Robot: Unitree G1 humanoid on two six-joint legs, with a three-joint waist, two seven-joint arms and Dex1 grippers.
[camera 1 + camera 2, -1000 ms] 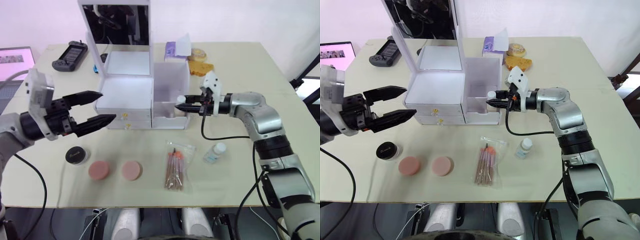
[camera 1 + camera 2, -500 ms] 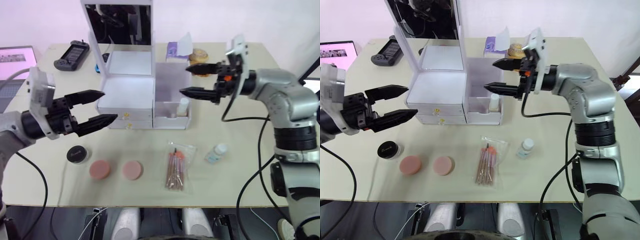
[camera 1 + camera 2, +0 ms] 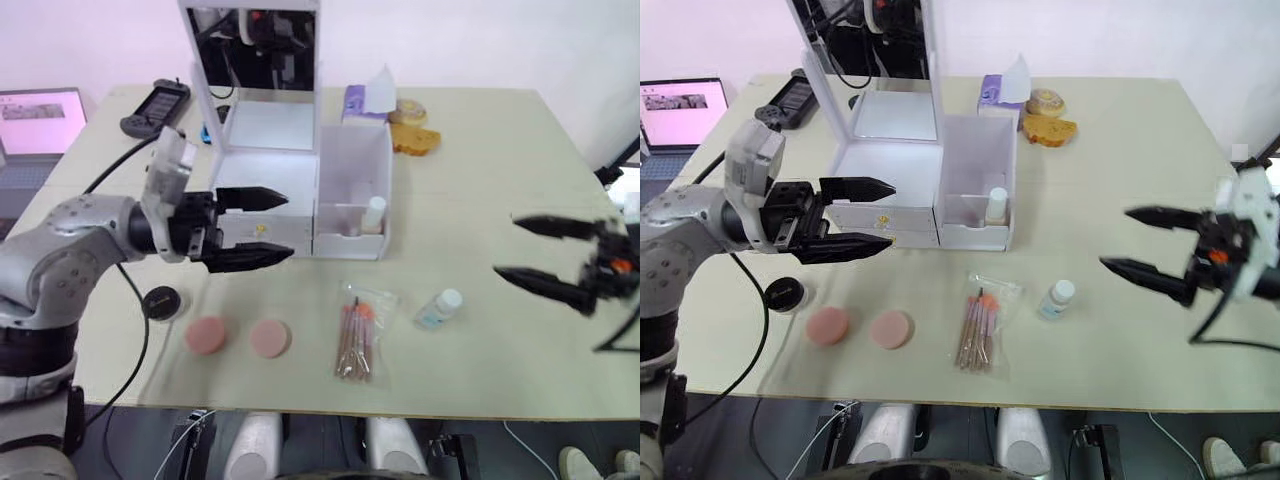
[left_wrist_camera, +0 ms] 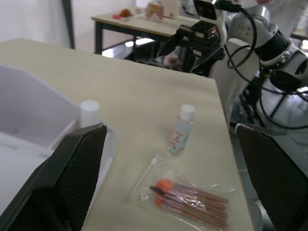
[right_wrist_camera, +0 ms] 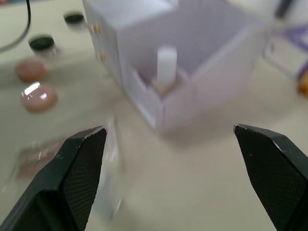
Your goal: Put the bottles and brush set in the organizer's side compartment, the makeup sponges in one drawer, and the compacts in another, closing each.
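Note:
The white organizer [image 3: 262,186] stands mid-table with its mirror lid up and both drawers shut. The taller bottle [image 3: 373,212] stands upright in the side compartment [image 3: 352,168], behind its low front divider. On the table lie the short blue-label bottle [image 3: 437,308], the brush set [image 3: 357,332], two pink makeup sponges [image 3: 204,335] [image 3: 268,338] and a black-lidded compact [image 3: 160,300]; a second compact [image 5: 74,18] lies farther back. My left gripper [image 3: 287,226] hangs open just in front of the drawers. Open and empty, my right gripper [image 3: 506,246] hovers over the table's right side.
A purple tissue pack [image 3: 365,95] and pastries [image 3: 415,135] sit behind the organizer. A game controller [image 3: 155,105] lies at the far left, with a laptop screen [image 3: 40,120] beyond the table's left edge. A black cable [image 3: 135,330] hangs by the compact.
My right gripper let go of the taller bottle in the side compartment, opened, and drew back far to the right. My left gripper moved right, up to the drawers. The camera shifted.

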